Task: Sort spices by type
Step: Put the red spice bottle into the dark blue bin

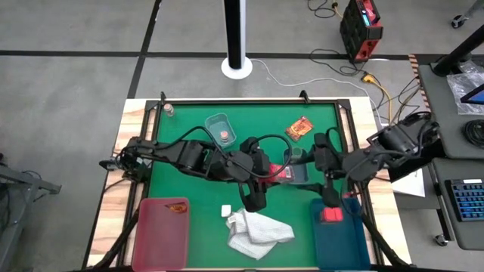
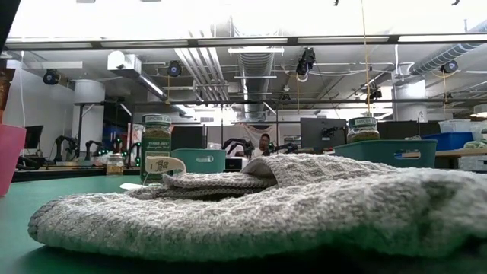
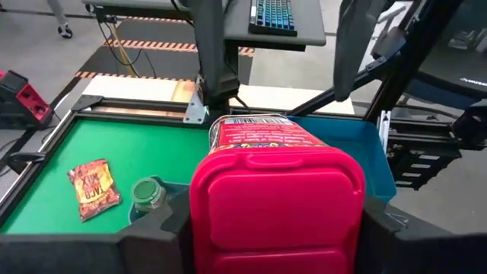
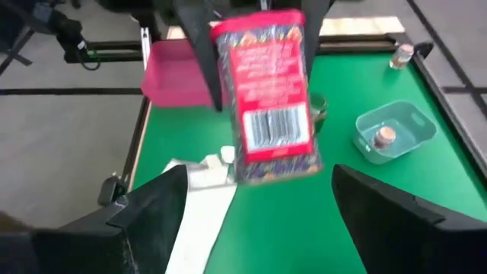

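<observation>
Left gripper (image 1: 278, 172) is clamped around a bright red block (image 3: 275, 199) with a printed label, holding it above the middle of the green table (image 1: 204, 211). Right gripper (image 4: 251, 199) faces that block with its fingers spread wide apart, touching nothing. Beside the held block, a greenish jar (image 3: 148, 194) sits in a pale tray. A flat red-orange packet (image 1: 299, 128) lies on the green surface toward the far edge. Another pale tray (image 1: 219, 128) holds a clear jar with a pinkish top (image 4: 383, 137). Another red block (image 1: 332, 214) rests in the dark blue bin (image 1: 340, 242). A white cloth (image 1: 257, 233) lies crumpled near the front edge, next to a pink bin (image 1: 162, 230).
</observation>
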